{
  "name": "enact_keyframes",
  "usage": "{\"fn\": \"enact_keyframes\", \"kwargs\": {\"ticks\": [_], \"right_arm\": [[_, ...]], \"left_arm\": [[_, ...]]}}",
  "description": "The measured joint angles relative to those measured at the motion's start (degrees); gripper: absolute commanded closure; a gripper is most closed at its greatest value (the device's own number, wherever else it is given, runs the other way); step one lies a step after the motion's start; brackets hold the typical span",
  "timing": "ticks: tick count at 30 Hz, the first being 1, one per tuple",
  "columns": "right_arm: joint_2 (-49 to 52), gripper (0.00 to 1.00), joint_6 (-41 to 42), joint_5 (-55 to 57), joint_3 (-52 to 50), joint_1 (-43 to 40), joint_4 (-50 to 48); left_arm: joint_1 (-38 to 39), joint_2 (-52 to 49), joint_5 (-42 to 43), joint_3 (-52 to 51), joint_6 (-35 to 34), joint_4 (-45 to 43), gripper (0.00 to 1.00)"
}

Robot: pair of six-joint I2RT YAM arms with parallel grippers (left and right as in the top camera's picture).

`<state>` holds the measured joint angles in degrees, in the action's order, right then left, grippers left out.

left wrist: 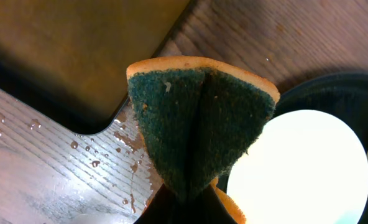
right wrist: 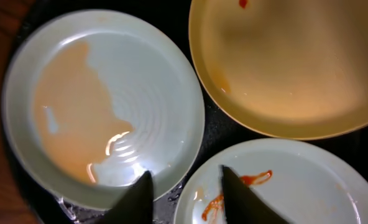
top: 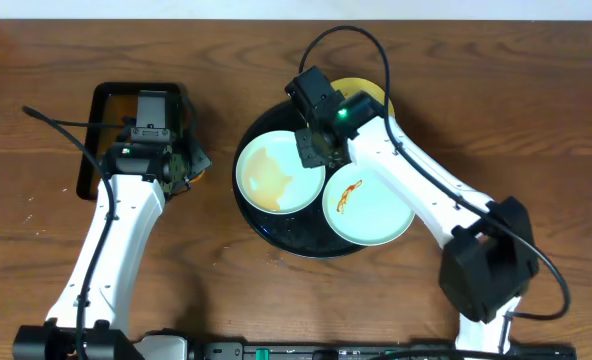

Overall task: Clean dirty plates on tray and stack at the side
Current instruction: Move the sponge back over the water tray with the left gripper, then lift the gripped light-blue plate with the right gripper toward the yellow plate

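The plates (top: pixel 276 172), all three, lie on the round black tray (top: pixel 296 243). None is stacked yet, so most of the work seems left. The left gripper (top: pixel 181 160) is closed on a folded sponge (left wrist: pixel 196 124). The left mint plate (right wrist: pixel 103 106) carries a watery orange film. Above the tray, the right gripper (right wrist: pixel 185 186) hovers open and empty. The right mint plate (right wrist: pixel 296 186) and the yellow plate (right wrist: pixel 283 68) show sauce marks.

Robot lab bench setup.
Two white arms (top: pixel 111 240) w/ loose cables (top: pixel 351 28) at a wood-grain table (top: pixel 36 60); kitchen bits (plates (top: pixel 376 215) on a black tray (top: pixel 296 243), a sponge (left wrist: pixel 196 137)) by the arms.
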<state>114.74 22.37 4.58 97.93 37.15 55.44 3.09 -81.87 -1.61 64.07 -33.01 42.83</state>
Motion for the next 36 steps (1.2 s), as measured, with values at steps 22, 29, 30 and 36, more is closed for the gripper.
{"fn": "enact_keyframes", "kwargs": {"ticks": [22, 29, 30, 36], "right_arm": [[12.7, 0.64, 0.5, -0.6, -0.1, -0.3, -3.0], [13.8, 0.99, 0.4, -1.1, 0.2, -0.3, -3.5], [13.8, 0.99, 0.6, -0.7, 0.2, -0.4, -3.4], [13.7, 0.99, 1.2, -1.6, 0.9, -1.5, -3.7]], "left_arm": [[0.0, 0.0, 0.0, 0.0, 0.0, 0.2, 0.92], [0.0, 0.0, 0.0, 0.0, 0.0, 0.3, 0.92], [0.0, 0.0, 0.0, 0.0, 0.0, 0.2, 0.92], [0.0, 0.0, 0.0, 0.0, 0.0, 0.2, 0.92]]}}
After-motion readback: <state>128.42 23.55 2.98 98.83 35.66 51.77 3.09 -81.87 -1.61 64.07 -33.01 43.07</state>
